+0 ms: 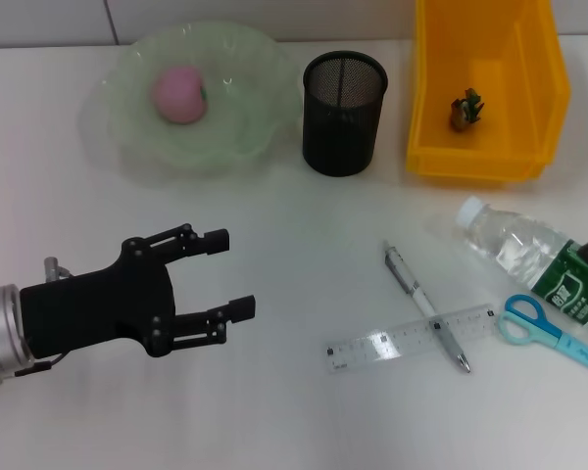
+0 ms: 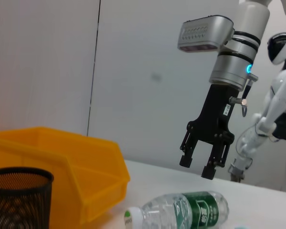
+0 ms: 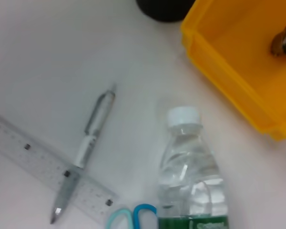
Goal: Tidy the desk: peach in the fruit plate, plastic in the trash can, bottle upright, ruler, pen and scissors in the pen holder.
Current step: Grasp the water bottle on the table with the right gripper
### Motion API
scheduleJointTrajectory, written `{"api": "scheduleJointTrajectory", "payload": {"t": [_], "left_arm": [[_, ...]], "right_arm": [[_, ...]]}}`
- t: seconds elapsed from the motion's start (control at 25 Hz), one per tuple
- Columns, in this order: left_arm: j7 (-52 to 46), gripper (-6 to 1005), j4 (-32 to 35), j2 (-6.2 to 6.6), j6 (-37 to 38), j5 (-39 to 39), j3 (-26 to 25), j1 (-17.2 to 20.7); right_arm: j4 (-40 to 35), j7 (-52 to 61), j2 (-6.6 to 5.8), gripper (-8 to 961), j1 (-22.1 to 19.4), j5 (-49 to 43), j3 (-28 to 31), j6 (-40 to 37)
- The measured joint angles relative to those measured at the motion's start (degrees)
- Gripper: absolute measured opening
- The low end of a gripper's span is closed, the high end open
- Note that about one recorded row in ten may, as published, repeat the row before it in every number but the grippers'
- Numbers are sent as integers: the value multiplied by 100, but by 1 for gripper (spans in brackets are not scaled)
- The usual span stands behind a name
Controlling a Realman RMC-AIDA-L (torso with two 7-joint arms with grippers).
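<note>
Fingers (image 2: 209,169) spread, right gripper (image 2: 198,166) above lying bottle (image 2: 188,210).

The left gripper (image 1: 223,284) is held low over the table at the robot's left, fingers spread apart and pointed toward the right, nothing between them. The right gripper (image 2: 198,167) is seen from the left wrist view, hung vertically, pointed downward, fingers parted and nothing gripped.
</note>
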Motion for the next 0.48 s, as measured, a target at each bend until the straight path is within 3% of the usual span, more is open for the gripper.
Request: {"api": "scheduleJointTrajectory", "payload": {"t": [0.48], "left_arm": [[-74,815,90,-35,-181,127,-10,14]], "right_arm": [[1070,152,36,730,-28,-116,-458,884]]}}
